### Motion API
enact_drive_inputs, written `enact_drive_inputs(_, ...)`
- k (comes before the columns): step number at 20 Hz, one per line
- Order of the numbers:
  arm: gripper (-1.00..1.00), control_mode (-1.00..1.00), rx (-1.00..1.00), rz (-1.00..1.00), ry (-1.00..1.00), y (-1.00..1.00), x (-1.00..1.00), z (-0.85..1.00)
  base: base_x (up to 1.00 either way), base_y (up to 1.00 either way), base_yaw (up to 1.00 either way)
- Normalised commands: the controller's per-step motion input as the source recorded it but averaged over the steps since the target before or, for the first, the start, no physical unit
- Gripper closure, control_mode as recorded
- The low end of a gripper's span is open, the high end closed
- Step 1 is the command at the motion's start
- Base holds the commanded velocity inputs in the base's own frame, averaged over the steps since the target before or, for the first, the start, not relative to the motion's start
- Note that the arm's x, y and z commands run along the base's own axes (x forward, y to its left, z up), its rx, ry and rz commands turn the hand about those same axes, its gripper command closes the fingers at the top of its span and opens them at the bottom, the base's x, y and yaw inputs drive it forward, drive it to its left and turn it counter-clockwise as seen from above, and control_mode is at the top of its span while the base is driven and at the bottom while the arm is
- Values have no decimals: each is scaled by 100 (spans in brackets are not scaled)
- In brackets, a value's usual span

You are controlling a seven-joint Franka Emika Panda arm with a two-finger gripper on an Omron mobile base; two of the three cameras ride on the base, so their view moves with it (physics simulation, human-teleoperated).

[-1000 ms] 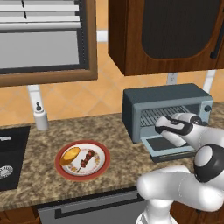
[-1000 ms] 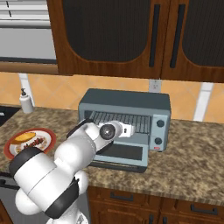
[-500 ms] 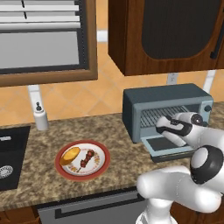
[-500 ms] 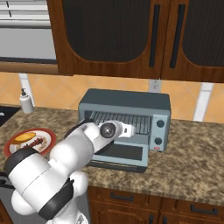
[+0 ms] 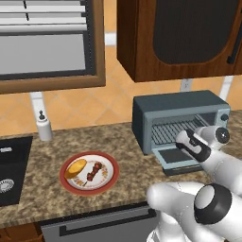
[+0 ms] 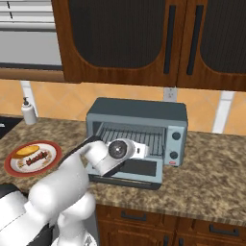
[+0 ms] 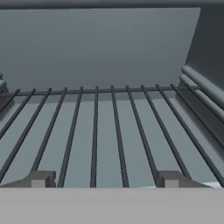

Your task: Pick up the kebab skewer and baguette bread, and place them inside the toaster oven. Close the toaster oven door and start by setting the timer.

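The kebab skewer (image 5: 95,170) and the baguette bread (image 5: 75,167) lie side by side on a red-rimmed plate (image 5: 111,182) on the counter, left of the toaster oven (image 5: 178,105). The toaster oven door (image 6: 144,168) hangs down open. My gripper (image 7: 105,179) points into the oven's mouth just above the wire rack (image 7: 109,127), open, with nothing between its fingertips (image 7: 41,178). From the left base view the hand (image 5: 186,140) hovers over the lowered door. The plate (image 6: 12,168) with bread (image 6: 26,151) and skewer (image 6: 36,158) also sits far left in the right base view.
A soap dispenser (image 5: 44,127) stands by the back wall and a dark sink (image 5: 9,170) lies at the far left. Two knobs (image 6: 175,144) sit on the oven's right side. Wooden cabinets (image 6: 144,38) hang above the oven.
The hand has shifted slightly lower at the oven's mouth. The plate, the skewer and the bread have not moved.
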Motion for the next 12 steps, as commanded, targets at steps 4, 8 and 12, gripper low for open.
enact_drive_inputs(4, -100, -100, 0, 0, 6, 0, -54, -66, 0, 0, 0)
enact_drive_inputs(8, -100, -100, 0, 0, 10, 0, -46, -61, 0, 0, 0)
enact_drive_inputs(12, -100, -100, 0, 0, 11, 0, -49, -63, 0, 0, 0)
